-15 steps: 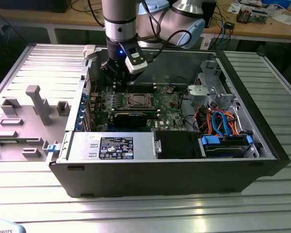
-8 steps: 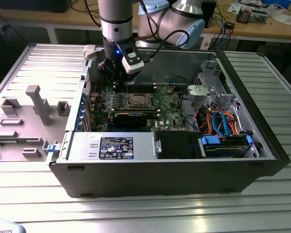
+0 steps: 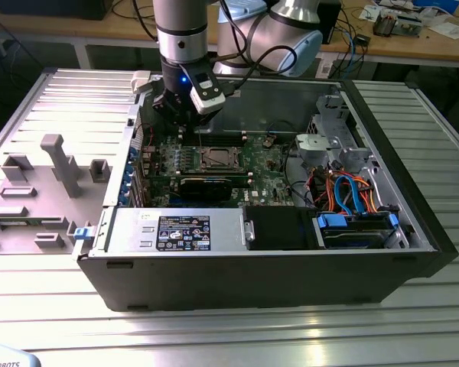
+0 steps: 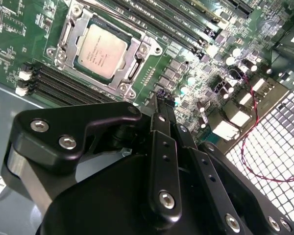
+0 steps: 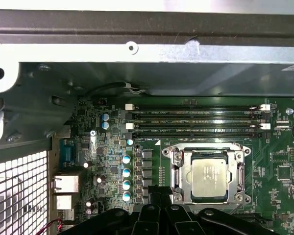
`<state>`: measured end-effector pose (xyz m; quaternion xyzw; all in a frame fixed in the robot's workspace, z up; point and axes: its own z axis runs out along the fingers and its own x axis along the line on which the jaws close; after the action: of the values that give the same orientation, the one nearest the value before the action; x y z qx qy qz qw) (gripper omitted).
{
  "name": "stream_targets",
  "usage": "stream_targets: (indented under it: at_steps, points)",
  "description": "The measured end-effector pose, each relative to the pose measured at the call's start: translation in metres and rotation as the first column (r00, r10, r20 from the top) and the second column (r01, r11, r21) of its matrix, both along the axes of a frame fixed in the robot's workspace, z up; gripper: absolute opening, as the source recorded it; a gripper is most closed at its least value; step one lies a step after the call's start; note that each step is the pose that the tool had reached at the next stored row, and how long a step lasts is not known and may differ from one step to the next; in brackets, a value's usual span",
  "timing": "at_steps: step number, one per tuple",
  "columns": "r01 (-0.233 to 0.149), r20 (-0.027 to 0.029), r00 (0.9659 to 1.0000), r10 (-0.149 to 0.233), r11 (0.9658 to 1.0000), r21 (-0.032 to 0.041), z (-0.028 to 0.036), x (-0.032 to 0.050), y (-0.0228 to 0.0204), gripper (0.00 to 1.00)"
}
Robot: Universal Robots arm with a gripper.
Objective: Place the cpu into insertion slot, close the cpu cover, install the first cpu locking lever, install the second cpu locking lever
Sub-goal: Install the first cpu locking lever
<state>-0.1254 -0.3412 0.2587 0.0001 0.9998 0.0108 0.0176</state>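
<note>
A: Any sight of the cpu [image 4: 99, 49]?

B: Seated flat in the insertion slot [image 3: 216, 158], dull grey face up, in both wrist views.

A: And the cpu cover [image 5: 182, 172]?

B: Down over the chip, framing it on all four sides, with the grey face showing through the window.

A: State of the gripper [image 4: 161, 95]?

B: Closed, with fingers [image 4: 162, 161] pressed together and nothing between them. Hanging tip-down over the green motherboard [image 3: 264, 164], near the slot and off one corner of it, touching neither cover nor chip.

A: Anything else close to the socket?

B: Long black memory slots [image 5: 196, 120] just beside one edge. A column of small blue-topped capacitors [image 5: 126, 172] near another. Farther off, a perforated grille [image 4: 284, 142] in the case wall.

A: And from the exterior view?

B: An open computer case [image 3: 291, 283] lying on a ribbed metal table [image 3: 214, 336]. Inside, toward the exterior view's right, blue and orange cables [image 3: 350, 189]. Along the near wall, a silver box [image 3: 176, 229] with a dark label. Outside the case, on the exterior view's left, a grey fixture [image 3: 30, 199] with upright posts.
</note>
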Motion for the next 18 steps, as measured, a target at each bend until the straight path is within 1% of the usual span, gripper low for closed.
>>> stream_targets:
  at_steps: [7, 10, 14, 15, 16, 18]
  points:
    - [0.000, 0.0000, 1.0000, 0.000, 1.0000, 0.0002, 0.0000, 0.0000, 0.0003, 0.11]
    - [0.000, 0.0002, 1.0000, 0.000, 1.0000, 0.0045, -0.0005, 0.0000, 0.0004, 0.11]
    - [0.000, -0.0003, 1.0000, 0.000, 1.0000, 0.0057, -0.0009, 0.0000, 0.0004, 0.11]
    - [0.000, 0.0001, 1.0000, 0.000, 0.9999, 0.0104, -0.0013, 0.0000, 0.0005, 0.11]
    - [0.000, 0.0001, 1.0000, 0.000, 0.9999, 0.0166, -0.0016, 0.0000, 0.0010, 0.11]
    - [0.000, 0.0000, 1.0000, 0.000, 0.9999, 0.0166, -0.0017, 0.0000, 0.0027, 0.11]
